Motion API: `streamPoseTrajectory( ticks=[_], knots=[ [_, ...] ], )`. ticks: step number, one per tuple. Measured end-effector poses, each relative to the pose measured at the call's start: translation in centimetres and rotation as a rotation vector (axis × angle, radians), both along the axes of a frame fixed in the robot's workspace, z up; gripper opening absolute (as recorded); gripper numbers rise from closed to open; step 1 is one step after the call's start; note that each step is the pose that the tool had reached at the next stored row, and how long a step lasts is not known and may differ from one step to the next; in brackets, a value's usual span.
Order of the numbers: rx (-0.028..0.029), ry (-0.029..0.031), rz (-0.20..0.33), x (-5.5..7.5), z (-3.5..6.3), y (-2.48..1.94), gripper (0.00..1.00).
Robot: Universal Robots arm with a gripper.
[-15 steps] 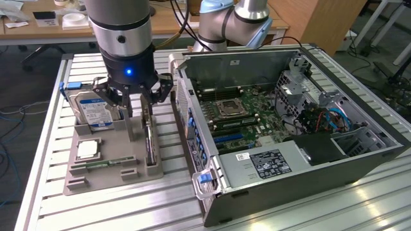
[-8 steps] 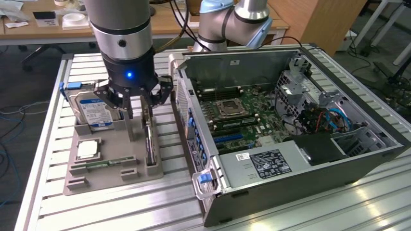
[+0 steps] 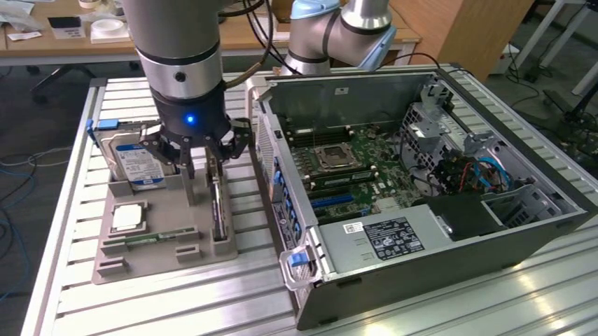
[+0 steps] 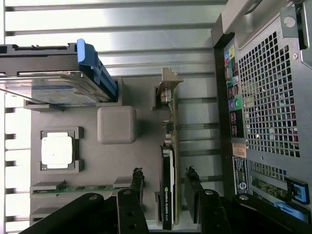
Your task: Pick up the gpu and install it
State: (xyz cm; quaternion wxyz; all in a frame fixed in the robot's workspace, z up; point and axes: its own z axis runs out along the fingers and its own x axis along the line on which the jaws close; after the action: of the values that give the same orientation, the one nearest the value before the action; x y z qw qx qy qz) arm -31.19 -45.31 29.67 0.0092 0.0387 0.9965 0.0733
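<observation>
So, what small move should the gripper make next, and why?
Probably lower the gripper to the gpu: its open fingers are still above the card, which stands on edge in the grey holder.

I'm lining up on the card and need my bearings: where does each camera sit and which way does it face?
Exterior view: off the arm, above, looking down on the tray and open computer case; shows the arm and open gripper.
Wrist view: on the wrist, looking down along the fingers at the gpu below them.
Shared: gpu, tray, hard drive, computer case.
</observation>
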Motion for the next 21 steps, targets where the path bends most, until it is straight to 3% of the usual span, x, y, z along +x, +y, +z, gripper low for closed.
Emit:
streamPoseTrajectory(
  ticks=[7, 9, 12, 16, 17, 21],
  knots=[
    [-0.0002, -0.0001, 0.0, 0.0, -1.01, 0.0, 0.47],
    [-0.0036, 0.0001, 0.0, 0.0, -1.07, 0.01, 0.47],
    [-0.0141, 0.0003, 0.0, 0.0, -1.1, 0.0, 0.47],
    [-0.0421, 0.0016, 0.0, 0.2, -1.17, -0.01, 0.47],
    [-0.0455, 0.0014, 0.0, 0.2, -1.25, 0.0, 0.47],
    [-0.0468, 0.0016, 0.0, 0.4, -1.52, 0.0, 0.47]
  ],
)
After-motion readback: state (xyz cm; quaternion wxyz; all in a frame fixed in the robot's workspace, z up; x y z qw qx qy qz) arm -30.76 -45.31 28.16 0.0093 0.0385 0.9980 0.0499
